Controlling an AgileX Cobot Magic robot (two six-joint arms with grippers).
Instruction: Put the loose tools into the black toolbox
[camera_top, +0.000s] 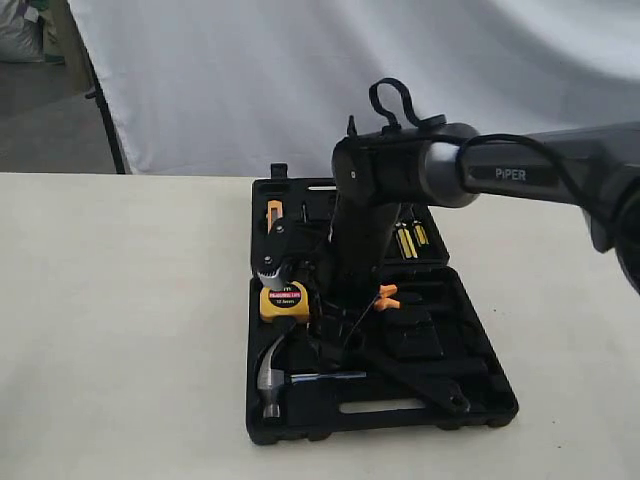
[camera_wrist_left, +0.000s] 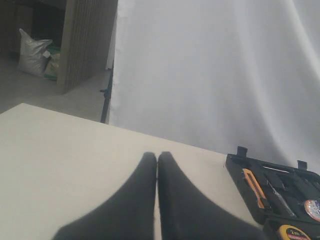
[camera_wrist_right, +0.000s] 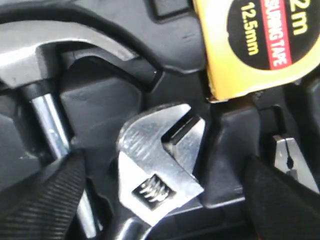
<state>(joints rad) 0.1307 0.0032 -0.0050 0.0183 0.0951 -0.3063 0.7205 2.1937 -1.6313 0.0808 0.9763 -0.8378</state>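
The black toolbox (camera_top: 380, 425) lies open on the table. Its near half holds the steel claw hammer (camera_top: 272, 375) at the left. The silver adjustable wrench (camera_top: 420, 385) lies slanted across that half. My right gripper (camera_wrist_right: 162, 162) is open low over the box, with its fingers (camera_wrist_right: 45, 190) on either side of the wrench head (camera_wrist_right: 160, 150), not touching it. The hammer shaft (camera_wrist_right: 50, 130) runs beside one finger. The small tape roll (camera_top: 271, 272) sits in the box above the yellow tape measure (camera_top: 285, 303). My left gripper (camera_wrist_left: 157, 157) is shut and empty over bare table.
Orange-handled pliers (camera_top: 387, 296) lie mid-box, their steel nose (camera_wrist_right: 287, 160) close to my right finger. An orange utility knife (camera_wrist_left: 254, 187) and yellow-handled screwdrivers (camera_top: 410, 240) fill the far half. A white backdrop hangs behind the table.
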